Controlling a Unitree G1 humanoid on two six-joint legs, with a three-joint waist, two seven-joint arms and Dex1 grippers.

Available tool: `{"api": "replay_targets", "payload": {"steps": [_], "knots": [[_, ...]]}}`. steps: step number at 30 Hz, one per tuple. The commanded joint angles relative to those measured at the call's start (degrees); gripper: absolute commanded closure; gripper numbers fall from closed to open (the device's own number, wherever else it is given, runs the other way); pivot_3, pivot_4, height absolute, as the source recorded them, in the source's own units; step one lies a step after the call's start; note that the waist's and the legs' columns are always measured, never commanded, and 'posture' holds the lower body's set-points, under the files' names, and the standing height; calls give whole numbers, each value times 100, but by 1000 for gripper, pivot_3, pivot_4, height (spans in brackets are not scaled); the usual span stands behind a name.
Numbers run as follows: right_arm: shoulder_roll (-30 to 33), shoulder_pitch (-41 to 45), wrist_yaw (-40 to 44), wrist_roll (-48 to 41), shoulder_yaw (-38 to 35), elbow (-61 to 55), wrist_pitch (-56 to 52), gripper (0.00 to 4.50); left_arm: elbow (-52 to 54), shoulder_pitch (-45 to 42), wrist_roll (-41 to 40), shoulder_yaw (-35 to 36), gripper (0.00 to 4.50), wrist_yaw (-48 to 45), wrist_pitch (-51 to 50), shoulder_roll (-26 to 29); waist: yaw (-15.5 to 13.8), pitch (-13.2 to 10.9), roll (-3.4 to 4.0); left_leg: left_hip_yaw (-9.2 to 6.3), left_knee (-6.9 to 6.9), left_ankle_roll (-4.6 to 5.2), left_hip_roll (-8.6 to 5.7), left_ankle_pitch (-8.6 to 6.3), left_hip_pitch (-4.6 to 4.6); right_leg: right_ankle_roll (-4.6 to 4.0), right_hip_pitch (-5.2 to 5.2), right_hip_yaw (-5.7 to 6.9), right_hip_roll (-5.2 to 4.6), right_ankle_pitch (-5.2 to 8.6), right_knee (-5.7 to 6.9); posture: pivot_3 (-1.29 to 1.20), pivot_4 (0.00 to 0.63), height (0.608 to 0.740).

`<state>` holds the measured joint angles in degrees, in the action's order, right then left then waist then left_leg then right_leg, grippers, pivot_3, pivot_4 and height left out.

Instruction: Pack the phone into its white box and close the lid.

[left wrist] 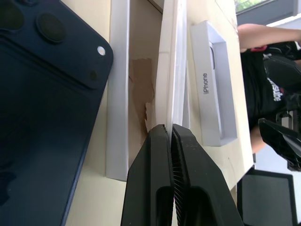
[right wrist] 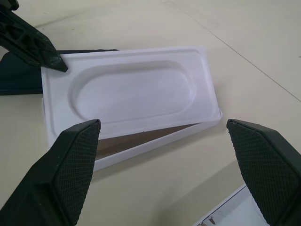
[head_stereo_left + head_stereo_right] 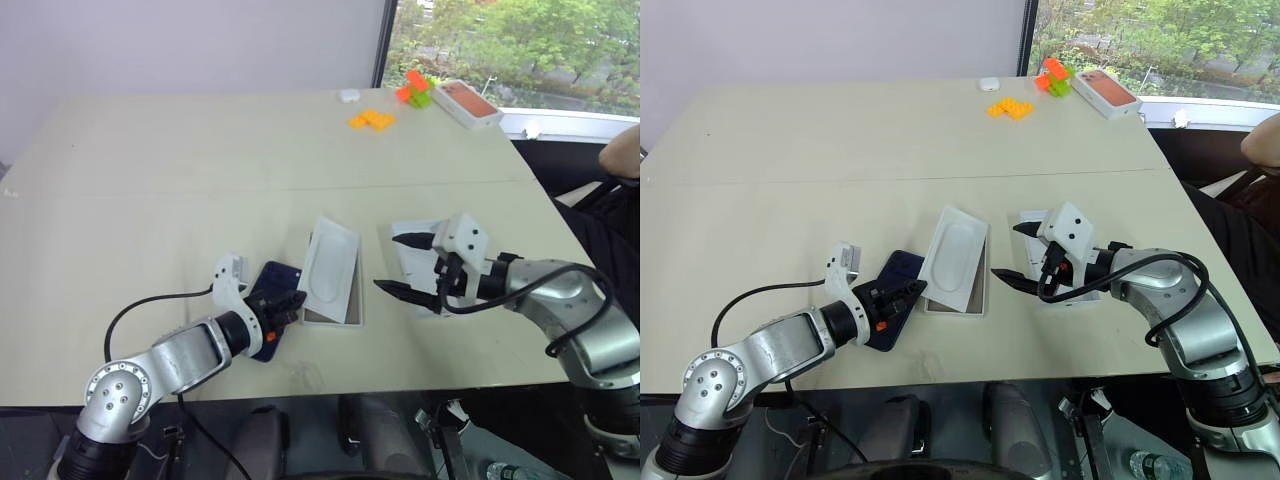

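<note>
The dark navy phone [image 3: 272, 285] lies flat on the table, camera block up, just left of the white box [image 1: 117, 94]. A flat white insert [image 3: 330, 268] with an oval recess rests tilted over the box, one long edge raised. My left gripper [image 3: 296, 300] is shut on the insert's near edge [image 1: 171, 70], above the phone. To the right, my right gripper [image 3: 388, 262] hangs open and empty over the table, facing the insert [image 2: 136, 94]. Behind it lies the lid [image 1: 214, 84], hollow side up, with "iPhone" on its side wall.
A box with an orange-red top [image 3: 468, 103], orange blocks [image 3: 372, 119], orange and green blocks [image 3: 413, 90] and a small white object [image 3: 349, 95] sit at the far right of the table. A person's arm [image 3: 622, 152] shows past the right edge.
</note>
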<state>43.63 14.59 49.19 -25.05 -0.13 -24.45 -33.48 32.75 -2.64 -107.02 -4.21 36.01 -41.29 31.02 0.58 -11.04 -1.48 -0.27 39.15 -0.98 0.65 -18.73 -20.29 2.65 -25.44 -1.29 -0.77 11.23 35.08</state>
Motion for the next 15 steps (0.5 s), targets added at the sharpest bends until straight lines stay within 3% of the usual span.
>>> {"api": "replay_targets", "payload": {"steps": [1,6,10,14,15], "knots": [[14,96,49,-61,-66,-105,53,0,238,-49,-176,-135,4475,138,138,-14,-1,0,0,0,0,0,0,0,0,0,0,0,0,0,0,0,150,740],[27,107,86,-61,-62,-115,29,0,306,-42,-189,-237,4475,241,262,-23,1,0,0,0,0,-1,0,0,0,0,1,0,0,0,0,0,150,740],[55,163,148,-67,-51,-94,8,0,368,-47,-159,-291,3114,281,332,-39,1,0,0,1,0,-1,-1,0,0,0,1,0,0,0,0,0,150,740],[54,211,193,-54,-37,-57,2,0,473,-15,-154,-263,1062,280,417,3,1,0,0,1,0,-1,-1,0,1,0,1,0,0,0,0,0,150,740],[50,227,206,-50,-30,-46,2,0,513,19,-171,-235,1062,273,441,31,1,0,0,1,0,-1,-1,0,0,0,1,0,1,0,0,0,150,740]]}}
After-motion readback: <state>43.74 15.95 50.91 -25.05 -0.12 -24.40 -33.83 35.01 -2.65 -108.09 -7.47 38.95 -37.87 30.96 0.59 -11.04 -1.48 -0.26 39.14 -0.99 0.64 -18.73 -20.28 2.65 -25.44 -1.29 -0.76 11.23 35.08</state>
